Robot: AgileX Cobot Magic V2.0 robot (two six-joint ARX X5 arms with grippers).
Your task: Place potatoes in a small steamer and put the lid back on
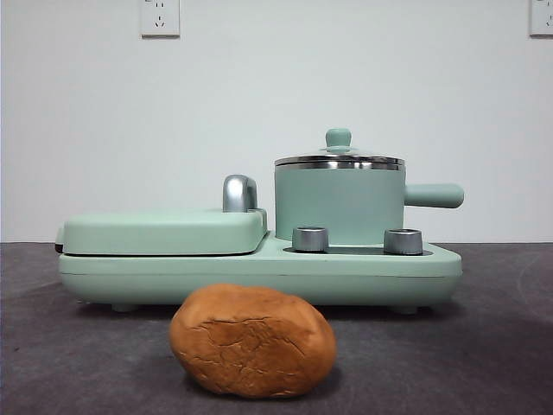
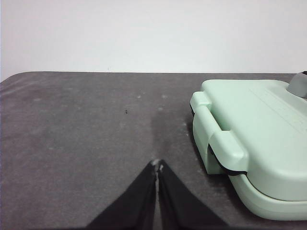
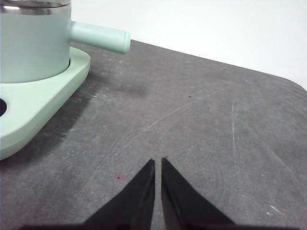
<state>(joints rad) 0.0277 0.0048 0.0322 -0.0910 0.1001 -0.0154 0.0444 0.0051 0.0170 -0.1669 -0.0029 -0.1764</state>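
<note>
Here the potato (image 1: 252,341) lies on the table (image 1: 484,346) at 6 o'clock of the lidded small steamer (image 1: 339,206); left tool (image 2: 157,166) and right tool (image 3: 158,162), clenched empty, stand well apart from it

Plain white wall (image 1: 259,112), 2 power sockets (image 1: 160,17) up top, dark grey tabletop (image 1: 69,346), even light

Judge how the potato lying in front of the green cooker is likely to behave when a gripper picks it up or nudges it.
The potato looks oval and rounded, so a nudge would probably make it rock or roll. Its cracked, rough skin should give the jaws decent grip. It appears solid and bulky, so likely stiff and fairly heavy for its size.
</note>
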